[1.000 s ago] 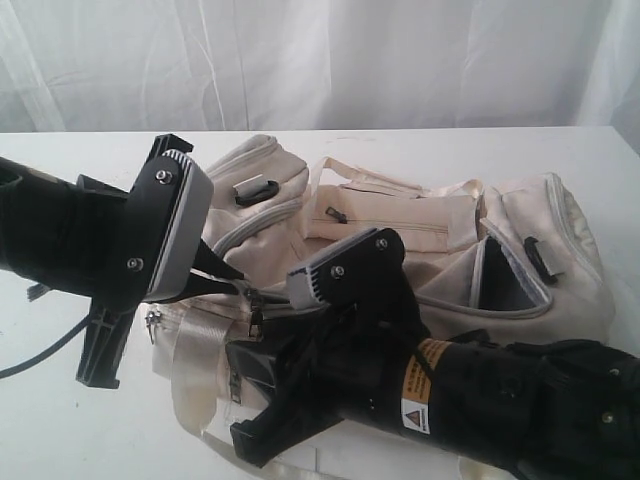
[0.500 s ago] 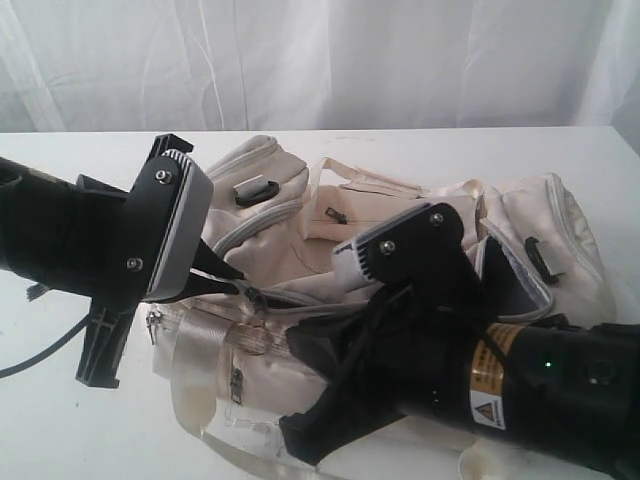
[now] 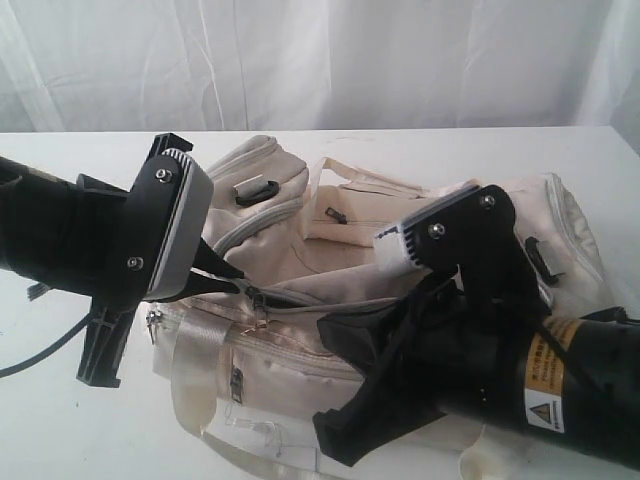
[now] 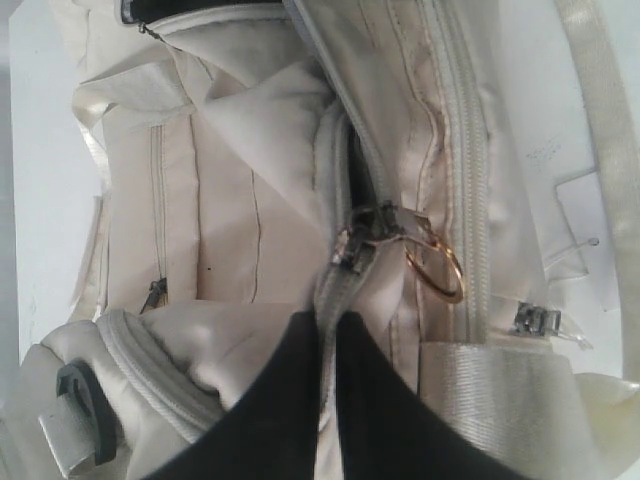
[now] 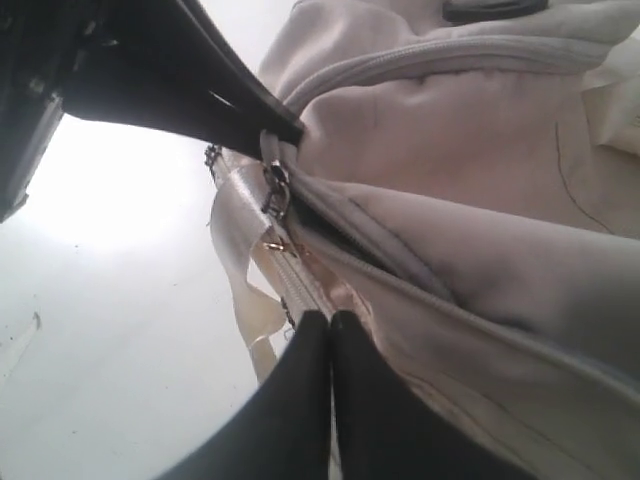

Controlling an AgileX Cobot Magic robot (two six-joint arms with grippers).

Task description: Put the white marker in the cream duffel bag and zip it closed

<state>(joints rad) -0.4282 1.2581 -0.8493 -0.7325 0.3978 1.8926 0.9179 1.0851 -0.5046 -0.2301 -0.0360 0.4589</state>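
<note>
The cream duffel bag (image 3: 300,250) lies on its side across the table. My left gripper (image 3: 228,278) is shut on the grey zip tape at the bag's left end (image 4: 328,322). The zip slider (image 4: 365,235) with its gold ring (image 4: 436,268) sits just past those fingertips, and a dark gap shows beyond it. My right gripper (image 5: 331,318) is shut, with nothing visible between its fingers; its tips rest against the bag's side below the main zip. In the exterior view the right arm (image 3: 470,340) covers the bag's front right and hides its own fingertips. The white marker is out of view.
A white table (image 3: 60,420) carries the bag, with a white curtain behind. A dark cable (image 3: 30,362) trails at the left. A shiny webbing strap (image 3: 200,345) and a clear plastic tag (image 3: 250,425) hang on the bag's front. A black clip (image 3: 255,188) sits on the top pocket.
My right arm has swept to the right along the bag, away from the zip slider. The left gripper and the slider have stayed put.
</note>
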